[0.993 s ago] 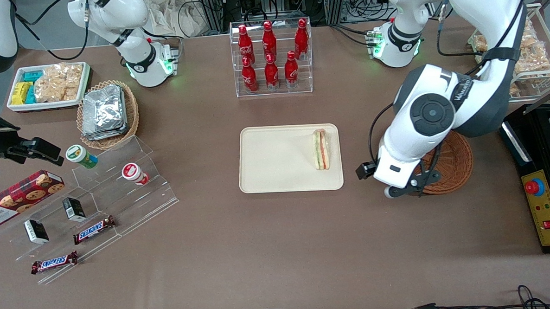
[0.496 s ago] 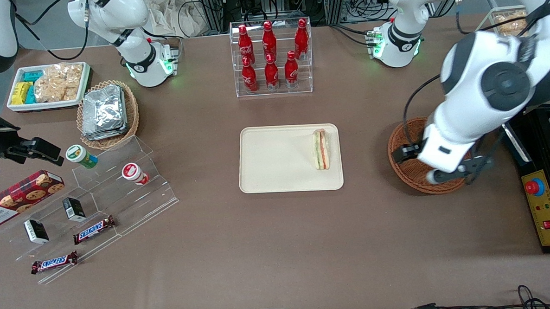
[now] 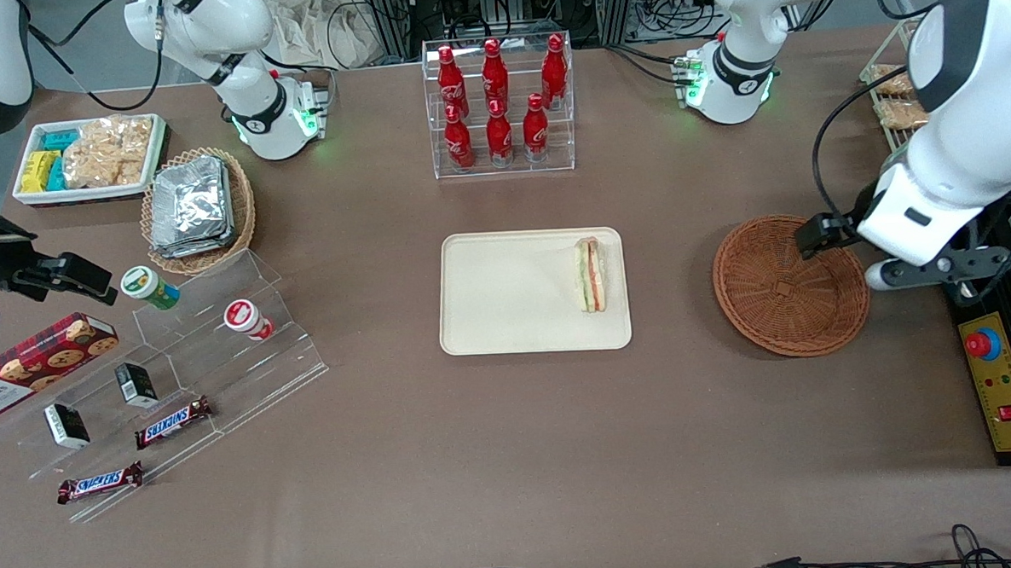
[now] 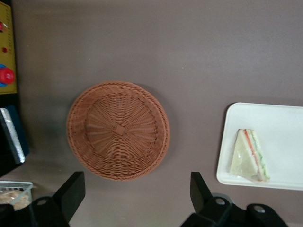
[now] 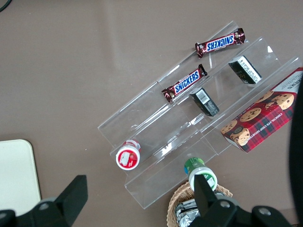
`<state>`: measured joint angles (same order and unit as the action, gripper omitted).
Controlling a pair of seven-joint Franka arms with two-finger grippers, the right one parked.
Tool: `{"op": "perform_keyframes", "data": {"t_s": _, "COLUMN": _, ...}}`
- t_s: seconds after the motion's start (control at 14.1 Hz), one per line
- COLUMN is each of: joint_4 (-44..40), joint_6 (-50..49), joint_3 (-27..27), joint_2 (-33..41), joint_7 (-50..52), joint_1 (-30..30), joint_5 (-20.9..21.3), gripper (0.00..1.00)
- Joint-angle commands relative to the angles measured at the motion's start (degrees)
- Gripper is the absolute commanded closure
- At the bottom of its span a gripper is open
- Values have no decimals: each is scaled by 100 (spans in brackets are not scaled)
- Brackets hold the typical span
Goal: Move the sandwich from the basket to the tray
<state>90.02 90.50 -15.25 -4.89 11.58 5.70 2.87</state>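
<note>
The sandwich (image 3: 590, 274) lies on the beige tray (image 3: 506, 301), near the tray edge closest to the basket. The reddish-brown wicker basket (image 3: 790, 284) stands empty on the table beside the tray, toward the working arm's end. My left gripper (image 3: 931, 270) is open and empty. It hangs above the table at the basket's rim, on the side away from the tray. The left wrist view shows the gripper (image 4: 136, 194) with its fingers wide apart, and below it the empty basket (image 4: 118, 130), the sandwich (image 4: 249, 156) and the tray (image 4: 284, 137).
A black control box with a red button (image 3: 995, 365) sits close under the gripper at the table's end. A white wire rack of snacks (image 3: 894, 105) stands farther from the camera. A clear rack of red bottles (image 3: 498, 105), a tan foil-pack basket (image 3: 198, 208) and acrylic steps (image 3: 176, 367) are also on the table.
My left arm has swung from the tray side of the basket, across it, toward the working arm's end, uncovering the basket. The sandwich has stayed on the tray.
</note>
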Motion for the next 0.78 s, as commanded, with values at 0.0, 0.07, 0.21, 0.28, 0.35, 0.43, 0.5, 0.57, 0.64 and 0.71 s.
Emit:
{"op": "perform_keyframes", "data": {"t_s": 0.0, "joint_4": 261, "joint_6": -129, "joint_3": 468, "joint_2": 462, "joint_7": -699, "joint_1": -43, "joint_5": -330, "gripper": 2}}
{"op": "perform_keyframes", "data": {"t_s": 0.07, "joint_4": 279, "joint_6": -190, "joint_3": 557, "joint_2": 541, "joint_7": -936, "joint_1": -51, "joint_5": -357, "gripper": 4}}
{"op": "perform_keyframes", "data": {"t_s": 0.21, "joint_4": 305, "joint_6": -244, "joint_3": 689, "joint_2": 673, "joint_7": -1245, "joint_1": -60, "joint_5": -358, "gripper": 4}}
{"op": "perform_keyframes", "data": {"t_s": 0.28, "joint_4": 349, "joint_6": -244, "joint_3": 742, "joint_2": 752, "joint_7": -1351, "joint_1": -104, "joint_5": -358, "gripper": 4}}
{"op": "perform_keyframes", "data": {"t_s": 0.35, "joint_4": 384, "joint_6": -252, "joint_3": 821, "joint_2": 813, "joint_7": -1465, "joint_1": -113, "joint_5": -358, "gripper": 4}}
{"op": "perform_keyframes", "data": {"t_s": 0.43, "joint_4": 393, "joint_6": -279, "joint_3": 848, "joint_2": 823, "joint_7": -1544, "joint_1": -139, "joint_5": -349, "gripper": 4}}
{"op": "perform_keyframes", "data": {"t_s": 0.5, "joint_4": 385, "joint_6": -314, "joint_3": 848, "joint_2": 814, "joint_7": -1580, "joint_1": -139, "joint_5": -349, "gripper": 4}}
{"op": "perform_keyframes", "data": {"t_s": 0.57, "joint_4": 393, "joint_6": -314, "joint_3": 848, "joint_2": 814, "joint_7": -1580, "joint_1": -139, "joint_5": -332, "gripper": 4}}
{"op": "perform_keyframes", "data": {"t_s": 0.64, "joint_4": 385, "joint_6": -323, "joint_3": 848, "joint_2": 805, "joint_7": -1571, "joint_1": -148, "joint_5": -323, "gripper": 4}}
{"op": "perform_keyframes", "data": {"t_s": 0.71, "joint_4": 385, "joint_6": -332, "joint_3": 848, "joint_2": 796, "joint_7": -1571, "joint_1": -148, "joint_5": -323, "gripper": 4}}
